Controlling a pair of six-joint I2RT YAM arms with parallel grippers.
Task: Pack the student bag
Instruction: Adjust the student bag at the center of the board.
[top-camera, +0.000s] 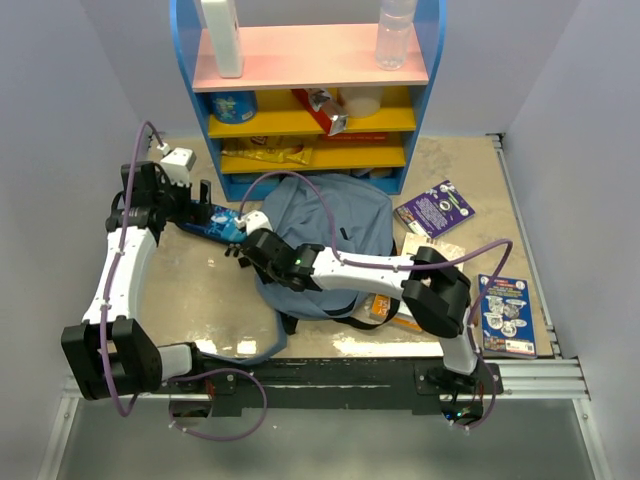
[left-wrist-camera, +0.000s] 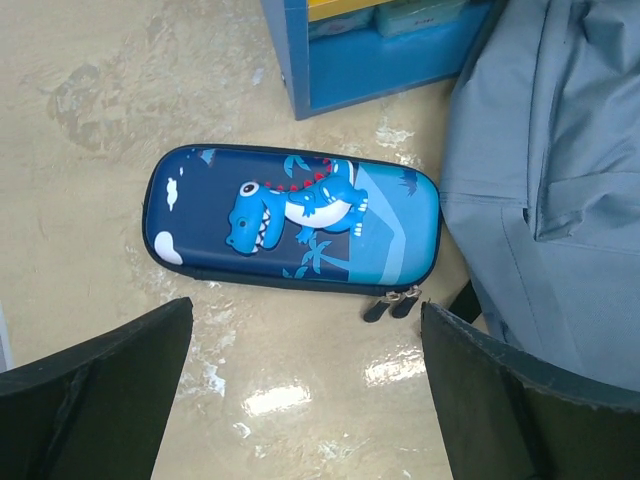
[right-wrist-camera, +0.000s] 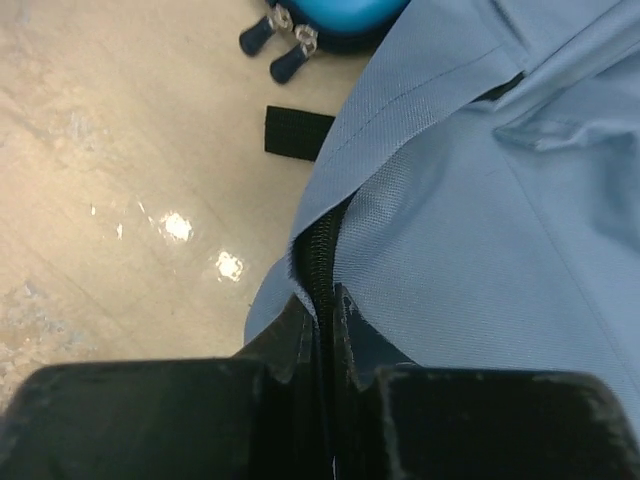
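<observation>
The student bag (top-camera: 325, 240) lies flat in the middle of the table, slate-blue with black straps. My right gripper (top-camera: 245, 248) is at its left edge. In the right wrist view the right gripper (right-wrist-camera: 328, 330) is shut on the bag's black zipper seam (right-wrist-camera: 322, 250). A dark-blue dinosaur pencil case (left-wrist-camera: 290, 215) lies just left of the bag (left-wrist-camera: 560, 180), its two zipper pulls (left-wrist-camera: 392, 303) toward the bag. My left gripper (left-wrist-camera: 305, 390) is open and empty, well above the table over the left end of the case; it also shows in the top view (top-camera: 205, 203).
A blue shelf unit (top-camera: 310, 60) with a pink top stands at the back, holding a bottle (top-camera: 395, 30), a white object (top-camera: 222, 35) and snack packs. Booklets (top-camera: 435, 210) (top-camera: 505, 315) lie right of the bag. A black strap end (right-wrist-camera: 298, 132) lies on the table.
</observation>
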